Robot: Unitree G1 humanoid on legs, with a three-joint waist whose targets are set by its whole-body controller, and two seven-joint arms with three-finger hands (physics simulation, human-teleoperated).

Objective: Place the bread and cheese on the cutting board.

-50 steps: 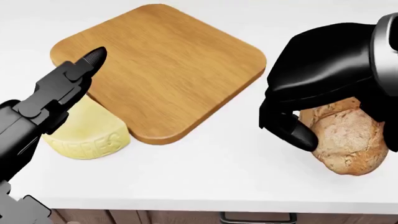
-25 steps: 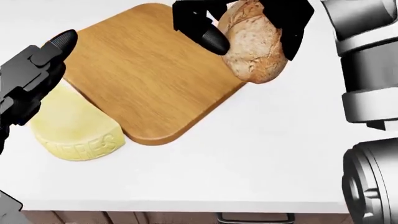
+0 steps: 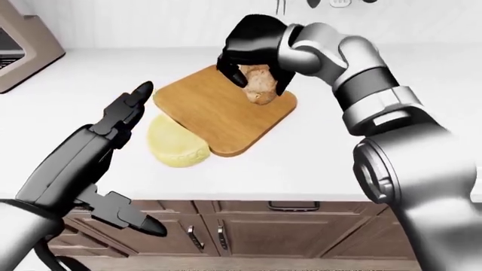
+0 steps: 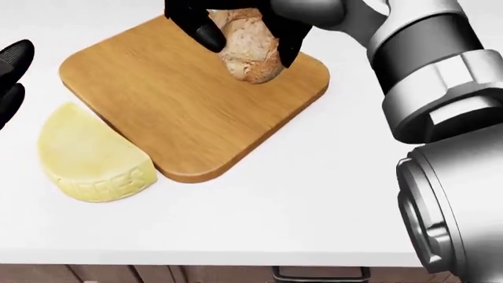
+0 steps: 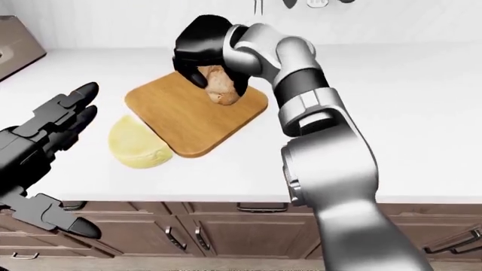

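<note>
Right robot hand (image 4: pixel 236 26): gripping the bread (image 4: pixel 250 50) over the cutting board (image 4: pixel 173 106).
Left robot hand (image 3: pixel 113 121): hovering with fingers spread.
Cheese (image 4: pixel 90 159): lying on the surface (image 4: pixel 314 206).

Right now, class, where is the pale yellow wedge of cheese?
In the head view, the pale yellow wedge of cheese lies at the lower left on the white counter, touching the wooden cutting board along its lower-left edge, not on it.
</note>
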